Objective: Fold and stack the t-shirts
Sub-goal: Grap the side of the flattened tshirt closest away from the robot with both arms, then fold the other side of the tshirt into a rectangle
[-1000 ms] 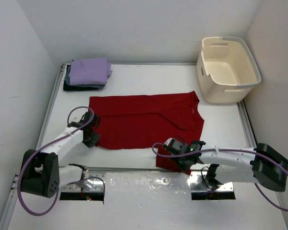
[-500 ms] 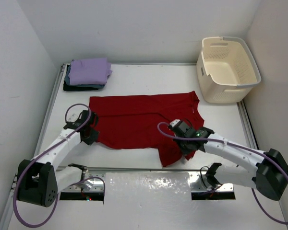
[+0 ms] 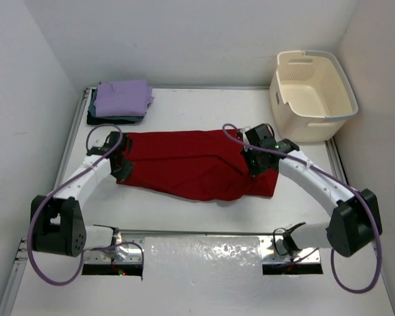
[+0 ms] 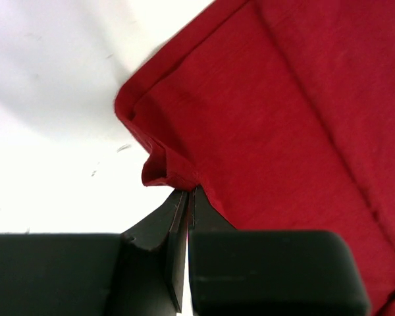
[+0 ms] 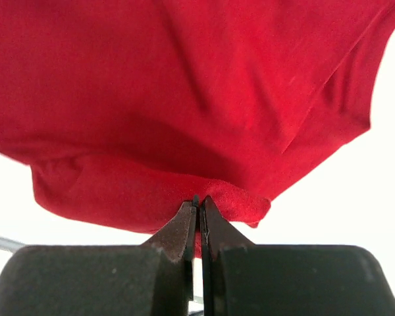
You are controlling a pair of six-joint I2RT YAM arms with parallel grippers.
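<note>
The red t-shirt [image 3: 184, 164] lies across the middle of the table, its near half lifted and carried over toward the far half. My left gripper [image 3: 120, 166] is shut on its left edge; the left wrist view shows the red cloth [image 4: 283, 112] pinched at the fingertips [image 4: 189, 192]. At the shirt's right side my right gripper [image 3: 255, 160] is shut on the near edge, and the red fabric [image 5: 184, 99] hangs from its tips [image 5: 199, 201]. A folded stack sits at the far left corner, the lavender t-shirt [image 3: 122, 97] on top of a teal-blue one [image 3: 94, 105] and a black one [image 3: 112, 120].
The cream laundry basket [image 3: 312, 94] stands at the far right corner, close behind the right arm. A metal rail [image 3: 71, 141] runs along the table's left edge. A shiny plate [image 3: 201, 253] lies between the arm bases.
Both grippers have moved away from the near edge toward the far side, carrying the red shirt's near edge with them. The right one travelled farthest, and the shirt now looks narrower.
</note>
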